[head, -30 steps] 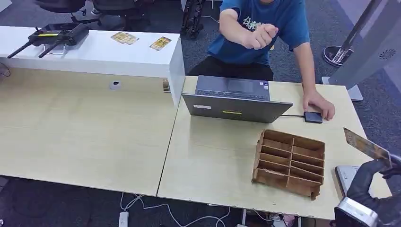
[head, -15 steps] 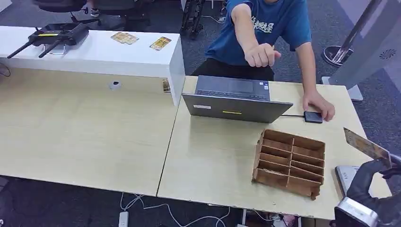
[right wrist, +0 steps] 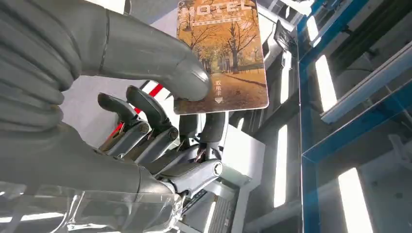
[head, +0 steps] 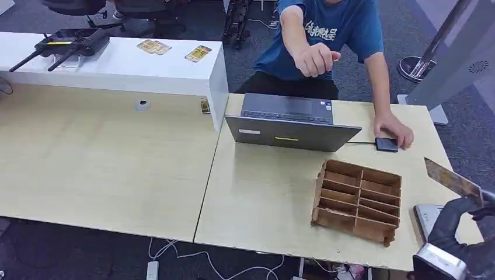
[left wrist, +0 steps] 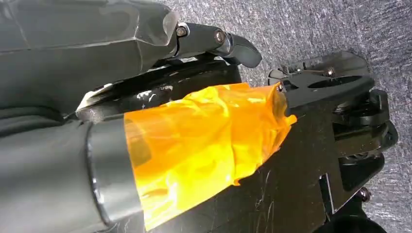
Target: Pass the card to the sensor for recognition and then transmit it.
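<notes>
Desk; card face: autumn trees.

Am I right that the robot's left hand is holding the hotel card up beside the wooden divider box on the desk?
Not quite: it is the right hand that holds the card, as the head view shows at the lower right. The card is indeed raised beside the wooden divider box on the desk.

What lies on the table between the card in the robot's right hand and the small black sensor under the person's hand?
In the head view, bare tabletop separates the card from the sensor; the wooden organizer sits off to the side.
</notes>
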`<action>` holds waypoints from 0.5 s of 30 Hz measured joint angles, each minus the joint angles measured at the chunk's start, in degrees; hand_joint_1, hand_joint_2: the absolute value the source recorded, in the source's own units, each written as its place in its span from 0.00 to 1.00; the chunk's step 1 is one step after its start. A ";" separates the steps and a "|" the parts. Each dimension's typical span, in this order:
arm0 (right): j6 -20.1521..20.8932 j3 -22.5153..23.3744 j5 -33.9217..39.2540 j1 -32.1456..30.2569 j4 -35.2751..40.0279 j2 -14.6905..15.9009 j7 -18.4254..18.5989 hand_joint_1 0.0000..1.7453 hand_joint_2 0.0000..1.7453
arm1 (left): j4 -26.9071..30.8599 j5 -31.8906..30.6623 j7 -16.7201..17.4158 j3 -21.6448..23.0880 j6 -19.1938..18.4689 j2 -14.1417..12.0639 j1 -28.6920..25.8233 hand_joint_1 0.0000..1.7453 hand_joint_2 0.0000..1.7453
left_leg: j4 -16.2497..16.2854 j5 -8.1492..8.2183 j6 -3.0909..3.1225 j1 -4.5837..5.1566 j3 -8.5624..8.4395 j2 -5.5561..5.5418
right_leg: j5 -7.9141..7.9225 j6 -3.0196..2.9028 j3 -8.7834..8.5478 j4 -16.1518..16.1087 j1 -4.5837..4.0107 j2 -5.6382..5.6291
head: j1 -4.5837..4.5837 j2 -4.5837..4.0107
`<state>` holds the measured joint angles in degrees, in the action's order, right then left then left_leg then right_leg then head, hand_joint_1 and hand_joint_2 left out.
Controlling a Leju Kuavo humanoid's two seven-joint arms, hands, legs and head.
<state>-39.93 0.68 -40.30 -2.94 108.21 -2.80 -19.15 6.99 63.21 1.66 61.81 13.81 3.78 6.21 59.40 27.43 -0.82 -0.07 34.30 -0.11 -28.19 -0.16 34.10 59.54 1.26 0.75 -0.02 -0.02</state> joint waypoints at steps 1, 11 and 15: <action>2.07 -0.13 -2.40 1.49 -0.72 -0.07 2.35 1.00 1.00 | 0.00 -1.63 0.72 0.09 -0.48 0.02 0.09 0.00 0.00 | -0.03 0.00 0.00 0.00 0.43 0.00 | 0.00 0.00 0.01 0.02 0.00 0.01 | 0.02 0.00; 4.68 -8.35 -18.66 45.32 -44.48 -0.07 24.33 1.00 1.00 | 0.00 -4.57 4.33 6.38 -2.30 -0.11 2.43 0.00 0.00 | 0.00 -0.97 -0.13 -0.02 0.21 -0.15 | 0.87 -0.05 0.60 0.07 0.00 0.00 | 0.00 0.00; 4.68 -10.14 -18.49 46.44 -47.06 0.24 24.79 1.00 1.00 | 0.00 -4.39 4.33 7.02 -2.34 -0.20 2.45 0.00 0.00 | -0.05 -0.91 -0.19 -0.01 0.25 -0.11 | 0.83 -0.10 0.65 0.08 0.00 -0.08 | 0.00 0.00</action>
<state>-35.26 -9.47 -58.80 43.50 61.15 -2.56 5.64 6.99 58.82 5.99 68.83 11.48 3.58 8.66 59.35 26.52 -1.01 -0.08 34.56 -0.22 -27.36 -0.25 34.76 59.62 1.26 0.67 -0.02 -0.02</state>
